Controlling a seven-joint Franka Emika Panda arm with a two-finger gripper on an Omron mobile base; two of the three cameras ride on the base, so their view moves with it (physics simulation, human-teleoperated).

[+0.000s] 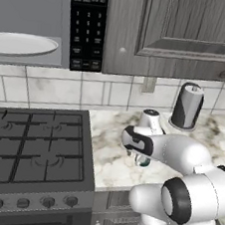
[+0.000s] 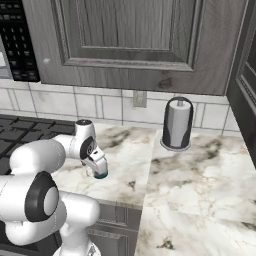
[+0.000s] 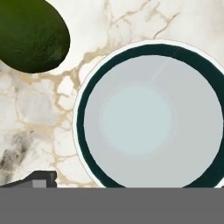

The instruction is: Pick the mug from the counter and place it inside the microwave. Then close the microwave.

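One small pale cup with a teal-green lower part, the mug (image 3: 151,116), stands upright on the white-beige marble counter (image 2: 200,175). From the hand view it is seen straight down: a round white rim, a dark teal ring inside it and a pale grey floor. One dark green rounded object (image 3: 30,33) lies on the marble just beside the mug, apart from it with a strip of veined stone between them.

One two-finger gripper (image 2: 100,173) hangs directly over the mug, low and close; in the right base view the teal base shows right under the hand. A single dark fingertip (image 3: 37,177) shows at the lower left of the hand view, outside the mug's rim. Whether the jaws stand wide or narrow I cannot tell.

One grey wall-mounted microwave (image 1: 46,20) hangs up and to the left, over the black gas stove (image 1: 30,144). Its inside is exposed, with one white round plate (image 1: 23,45) on the floor and one black button panel (image 1: 87,26) at its right side.

One dark stand holding a white paper roll (image 2: 177,125) sits near the tiled back wall, well apart from the mug. The marble to the right of the mug is bare in the right base view. The mug sits near the counter's front edge, not far from the stove's side.
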